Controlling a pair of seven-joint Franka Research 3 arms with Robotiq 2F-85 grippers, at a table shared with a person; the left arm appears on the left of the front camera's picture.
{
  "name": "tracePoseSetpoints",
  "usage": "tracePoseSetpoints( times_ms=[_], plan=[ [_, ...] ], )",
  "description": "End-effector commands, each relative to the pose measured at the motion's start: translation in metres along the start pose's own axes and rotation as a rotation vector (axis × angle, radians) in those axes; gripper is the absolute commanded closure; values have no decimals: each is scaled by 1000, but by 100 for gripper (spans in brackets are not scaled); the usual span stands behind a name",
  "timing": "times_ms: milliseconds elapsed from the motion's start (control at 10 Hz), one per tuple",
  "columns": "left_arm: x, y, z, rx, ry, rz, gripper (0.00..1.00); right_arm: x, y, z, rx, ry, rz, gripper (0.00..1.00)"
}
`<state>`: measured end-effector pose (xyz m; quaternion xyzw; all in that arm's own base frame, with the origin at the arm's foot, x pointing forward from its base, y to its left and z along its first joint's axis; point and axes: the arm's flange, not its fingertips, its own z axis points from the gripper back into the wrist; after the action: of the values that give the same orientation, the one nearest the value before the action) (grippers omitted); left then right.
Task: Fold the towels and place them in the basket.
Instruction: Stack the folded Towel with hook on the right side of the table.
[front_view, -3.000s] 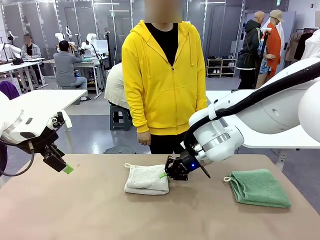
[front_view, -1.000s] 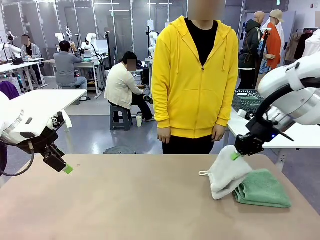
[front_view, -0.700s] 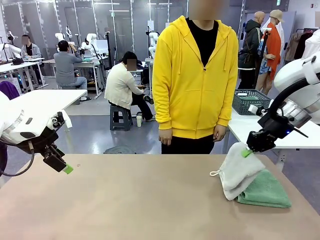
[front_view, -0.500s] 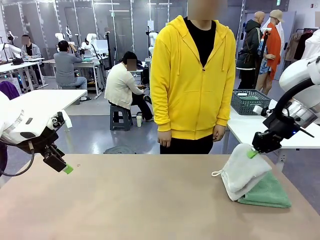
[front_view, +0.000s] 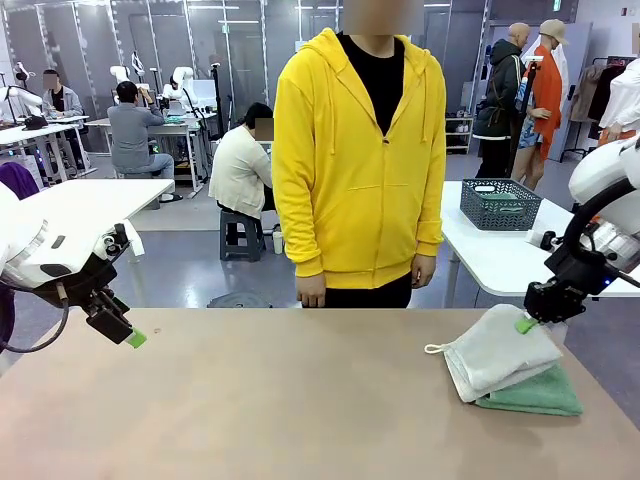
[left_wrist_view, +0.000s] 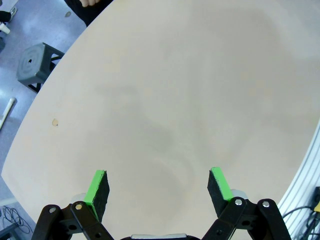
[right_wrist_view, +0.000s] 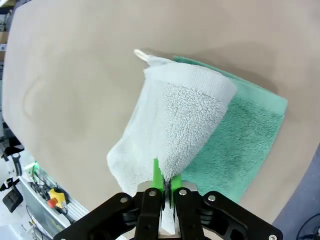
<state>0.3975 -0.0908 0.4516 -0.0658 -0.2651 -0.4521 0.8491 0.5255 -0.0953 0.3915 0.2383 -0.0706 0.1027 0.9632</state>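
The cream towel (front_view: 497, 352), pinched in the closed right pincer (front_view: 527, 323), should be laid squarely on the green towel (front_view: 535, 393); the left pincer (left_wrist_view: 159, 186) is held wide open, empty.

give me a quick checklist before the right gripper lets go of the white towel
1. Right gripper shut on the white towel: ok.
2. White towel over the green towel: ok, overlapping it, with the green showing along the near and right edges.
3. White towel fully settled: not ok, the pinched edge is raised.
4. Left gripper open and clear over the table: ok.
5. Person's hand off the table: ok.
6. Basket within reach: cannot tell; it sits on the white table behind.
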Motion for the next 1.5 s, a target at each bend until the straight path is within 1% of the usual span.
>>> tracePoseSetpoints(
  times_ms=[0,100,200,300,400,500,600,700,800,1100,1200,1300,1400],
  plan=[
    [1,-1,1,16,11,6,0,-2,0,-10,-89,26,-53,68],
    [1,-1,1,16,11,6,0,-4,-3,-16,-115,51,-76,46],
    [1,-1,1,16,11,6,0,-6,-7,-22,-135,69,-98,34],
    [1,-1,1,16,11,6,0,-8,-10,-26,-158,85,-117,12],
    [1,-1,1,16,11,6,0,-9,-9,-25,-223,96,-134,1],
    [1,-1,1,16,11,6,0,-8,-3,-23,-272,107,-133,0],
    [1,-1,1,16,11,6,0,-6,2,-19,-314,103,-133,18],
    [1,-1,1,16,11,6,0,-5,7,-15,-330,94,-132,0],
    [1,-1,1,16,11,6,0,-5,16,-9,-321,77,-121,0],
    [1,-1,1,16,11,6,0,3,42,-7,-354,84,-91,0],
    [1,-1,1,16,11,6,0,9,43,-10,-354,82,-112,0],
    [1,-1,1,16,11,6,0,6,34,-1,-321,72,-70,0],
    [1,-1,1,16,11,6,0,6,34,-1,-321,72,-70,0]
  ],
)
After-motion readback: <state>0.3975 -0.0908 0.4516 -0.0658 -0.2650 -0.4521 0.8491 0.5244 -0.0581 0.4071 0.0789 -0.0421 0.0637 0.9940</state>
